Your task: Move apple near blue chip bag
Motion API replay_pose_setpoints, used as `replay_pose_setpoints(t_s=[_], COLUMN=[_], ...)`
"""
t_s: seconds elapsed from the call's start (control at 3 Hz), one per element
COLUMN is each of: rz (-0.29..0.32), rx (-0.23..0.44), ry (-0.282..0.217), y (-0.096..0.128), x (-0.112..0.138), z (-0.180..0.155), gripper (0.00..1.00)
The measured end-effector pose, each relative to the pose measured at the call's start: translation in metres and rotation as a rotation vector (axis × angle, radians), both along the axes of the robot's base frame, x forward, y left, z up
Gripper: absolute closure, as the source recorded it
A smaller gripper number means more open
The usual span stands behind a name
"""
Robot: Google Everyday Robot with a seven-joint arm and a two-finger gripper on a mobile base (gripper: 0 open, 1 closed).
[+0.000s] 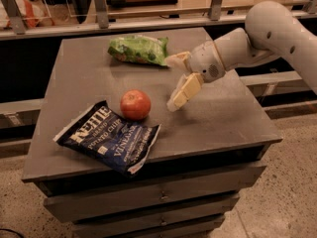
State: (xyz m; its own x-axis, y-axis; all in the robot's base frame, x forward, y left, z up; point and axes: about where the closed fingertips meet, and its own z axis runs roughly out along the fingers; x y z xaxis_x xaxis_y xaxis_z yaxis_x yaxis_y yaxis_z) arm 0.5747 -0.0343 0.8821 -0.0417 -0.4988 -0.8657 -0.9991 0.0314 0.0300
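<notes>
We see a dark grey cabinet top [69, 73] w/ drawers [148, 202] below, a rail [148, 23] behind it and speckled floor [292, 182] at the right. At the near left the blue chip bag [106, 139] lies flat and crinkled, navy w/ white lettering. Its near corner sits right at the front edge of the top.

Just beyond the bag's far-right edge is the apple [135, 104]: small, round, red-orange, w/ a paler patch on top. It's touching or almost touching the bag; we can't tell which. On the far side, approx. centre, a green bag [138, 49] lies well apart from the apple.

Bare surface lies left of the apple, betw. apple and green bag, and across the whole right part of the top out to its right edge.

Right of the apple, the gripper [172, 83] hangs just over the top, near the apple but not touching it. Its two pale fingers [184, 90] are spread wide w/ nothing betw. them, one toward the green bag, one toward the near side. The white arm [267, 33] comes in from the upper right, wrist angled down and left.
</notes>
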Motion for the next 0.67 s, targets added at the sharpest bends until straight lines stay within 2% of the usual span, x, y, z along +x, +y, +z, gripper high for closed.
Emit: replay_pose_setpoints(t_s=[0.33,0.67], rz=[-0.057,-0.057], rx=[-0.02,-0.02], ry=[-0.039,-0.039], y=[-0.0191,-0.019], x=[0.0041,0.0041], z=[0.0129,0.0128], gripper=[0.0,0.0])
